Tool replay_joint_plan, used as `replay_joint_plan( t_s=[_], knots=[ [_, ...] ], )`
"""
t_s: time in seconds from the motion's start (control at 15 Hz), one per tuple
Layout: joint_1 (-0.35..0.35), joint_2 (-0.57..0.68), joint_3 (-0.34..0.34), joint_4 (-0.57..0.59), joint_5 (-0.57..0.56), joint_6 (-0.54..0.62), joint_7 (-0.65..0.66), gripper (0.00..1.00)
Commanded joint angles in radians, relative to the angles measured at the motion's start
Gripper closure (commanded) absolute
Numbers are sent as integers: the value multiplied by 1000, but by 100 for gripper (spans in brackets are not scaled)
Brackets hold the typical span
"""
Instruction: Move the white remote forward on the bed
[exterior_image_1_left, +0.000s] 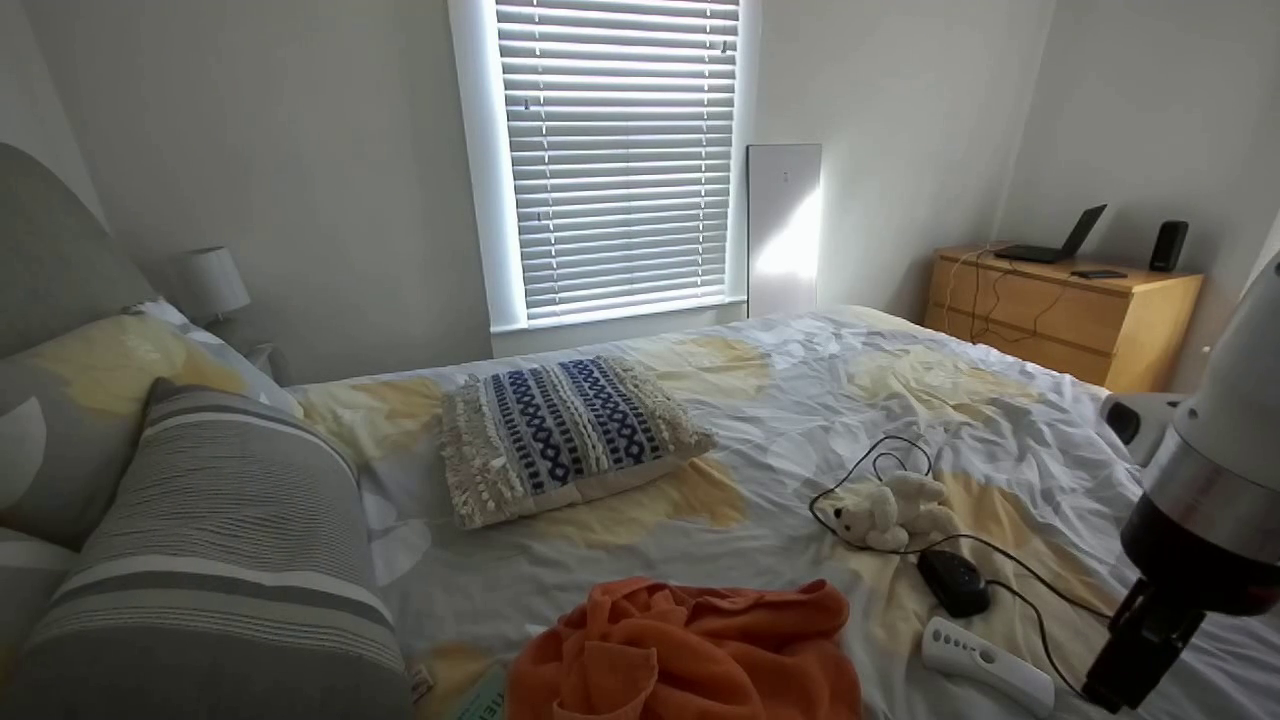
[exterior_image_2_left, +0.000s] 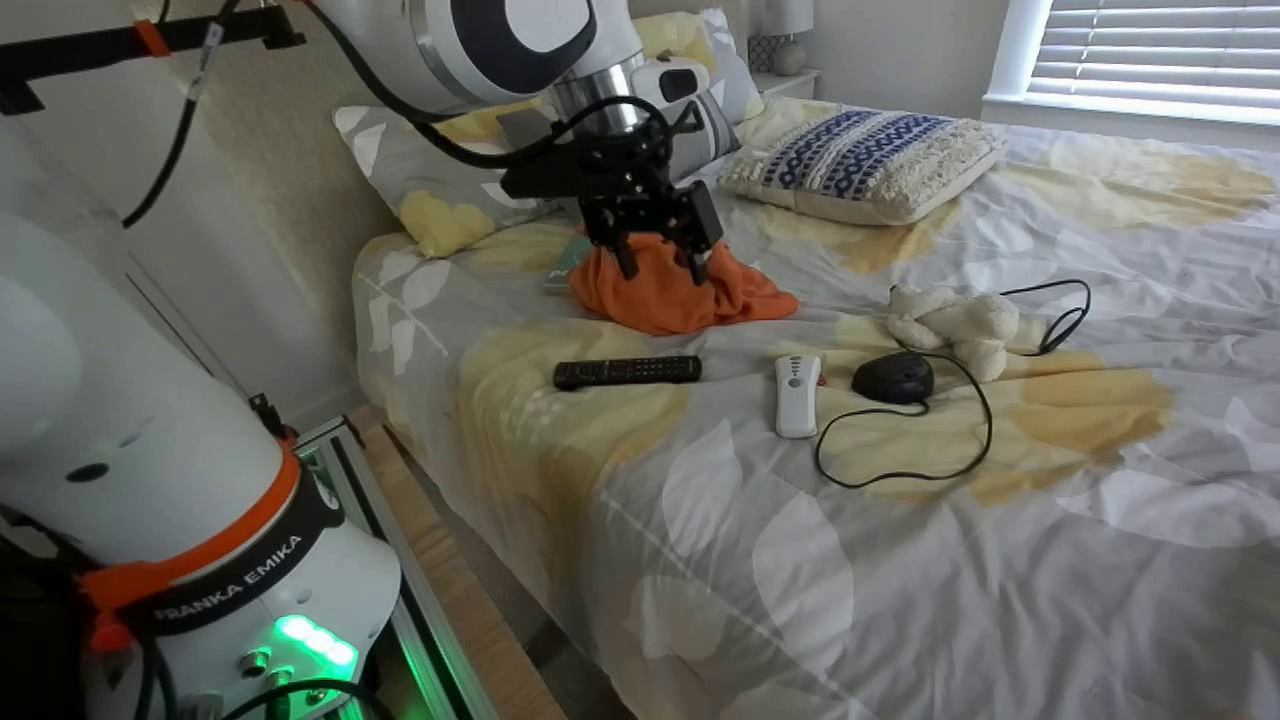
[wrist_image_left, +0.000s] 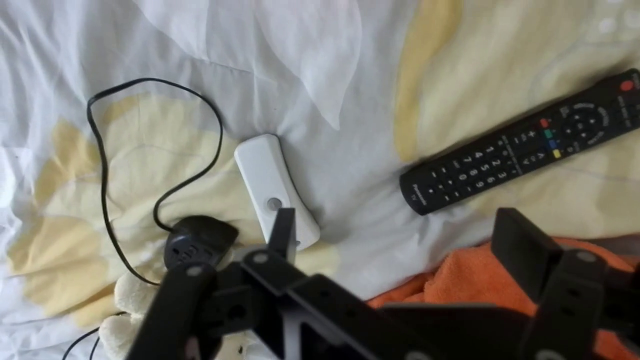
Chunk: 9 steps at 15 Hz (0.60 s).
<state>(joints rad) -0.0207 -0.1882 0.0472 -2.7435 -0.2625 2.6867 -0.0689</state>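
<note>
The white remote (exterior_image_1_left: 985, 668) lies on the bed (exterior_image_2_left: 900, 600), beside a black corded gadget; it shows in both exterior views (exterior_image_2_left: 797, 400). In the wrist view the white remote (wrist_image_left: 262, 172) lies left of centre, its lower end partly behind one finger. My gripper (wrist_image_left: 402, 235) is open with nothing between its fingers. It hangs above the bed, over the orange blanket's area in an exterior view (exterior_image_2_left: 662, 265), and is apart from the white remote. In an exterior view the gripper (exterior_image_1_left: 1125, 680) shows at the lower right, its fingers overlapping.
A black remote (exterior_image_2_left: 627, 372) lies near the bed's edge. The black corded gadget (exterior_image_2_left: 893, 378) and a white plush toy (exterior_image_2_left: 960, 325) lie beyond the white remote, with a loose cable. An orange blanket (exterior_image_1_left: 690, 650) and a blue-patterned cushion (exterior_image_1_left: 580, 430) lie on the bed.
</note>
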Motion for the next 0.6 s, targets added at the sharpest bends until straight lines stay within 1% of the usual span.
replay_joint_plan(
  t_s=[0.0, 0.07, 0.27, 0.4, 0.53],
  knots=[
    [-55, 116, -82, 35, -41, 73, -139, 0],
    [-72, 139, -99, 45, -55, 101, -160, 0],
    [-81, 230, -154, 77, 12, 206, -315, 0],
    [-87, 294, -157, 98, 44, 275, -362, 0],
    [-100, 359, -140, 122, 81, 338, -380, 0]
  ],
)
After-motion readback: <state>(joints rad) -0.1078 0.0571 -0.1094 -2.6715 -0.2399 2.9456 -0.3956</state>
